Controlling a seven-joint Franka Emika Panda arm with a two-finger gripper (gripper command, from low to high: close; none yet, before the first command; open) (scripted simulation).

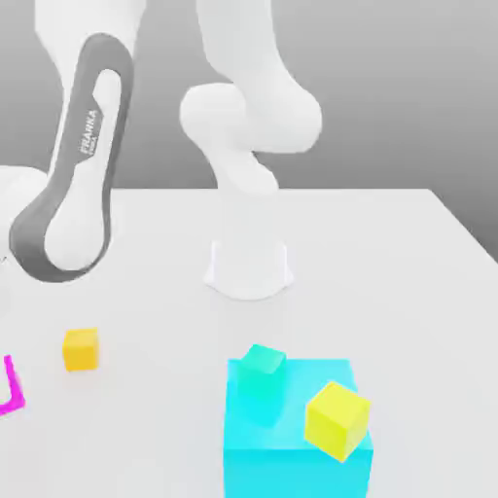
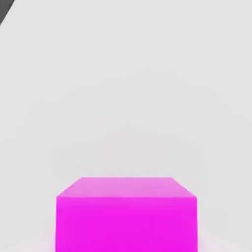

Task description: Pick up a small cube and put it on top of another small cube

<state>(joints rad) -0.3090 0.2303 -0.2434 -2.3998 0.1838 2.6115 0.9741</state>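
Note:
The small cube [image 2: 126, 216] is bright magenta-pink and rests on the white table, very close under the hand in the hand view, centred beneath it. In the exterior view a magenta corner of the small cube [image 1: 14, 389] shows at the far left edge, where the arm [image 1: 73, 165] reaches down past the picture's border. My gripper is shut, with the small cube in its grasp as far as the hand view shows. A small orange-yellow cube [image 1: 80, 349] lies on the table just to the exterior view's right of it.
A big cyan block [image 1: 292, 452] stands at the front, with a small teal cube [image 1: 261, 365] and a yellow cube [image 1: 337, 420] at its top. The arm's white base [image 1: 249, 267] rises mid-table. White table [image 1: 389, 272] stretches around them.

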